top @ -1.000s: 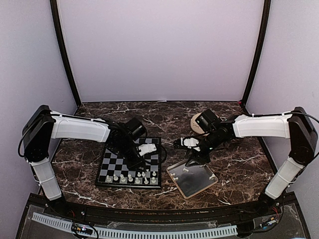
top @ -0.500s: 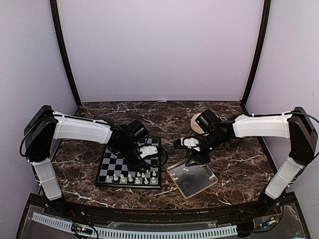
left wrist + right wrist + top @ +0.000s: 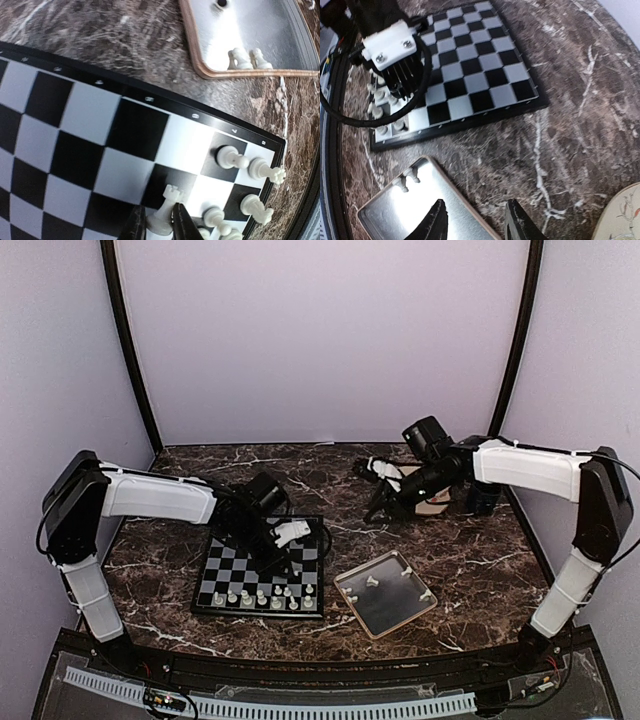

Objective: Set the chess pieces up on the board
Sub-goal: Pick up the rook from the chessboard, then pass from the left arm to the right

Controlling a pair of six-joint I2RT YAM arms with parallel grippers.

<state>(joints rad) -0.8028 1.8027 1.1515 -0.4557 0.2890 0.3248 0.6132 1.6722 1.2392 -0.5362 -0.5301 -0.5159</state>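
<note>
- Small cream chess pieces stand in two rows at the near edge of the black-and-grey board.
- The left gripper pinches a white rook on the board behind these rows.
- A few more pieces lie in the tray, beside the board.
- The right gripper, fingers spread and holding nothing, hangs farther back, near the plate.

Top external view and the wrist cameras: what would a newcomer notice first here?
The checkered board sits left of centre on the dark marble table, with small white chess pieces lined along its near edge. Over its near right corner the left gripper is closed on a white rook. To the right lies a metal tray holding a few more pieces, and the right gripper hangs open and empty beyond it.
</note>
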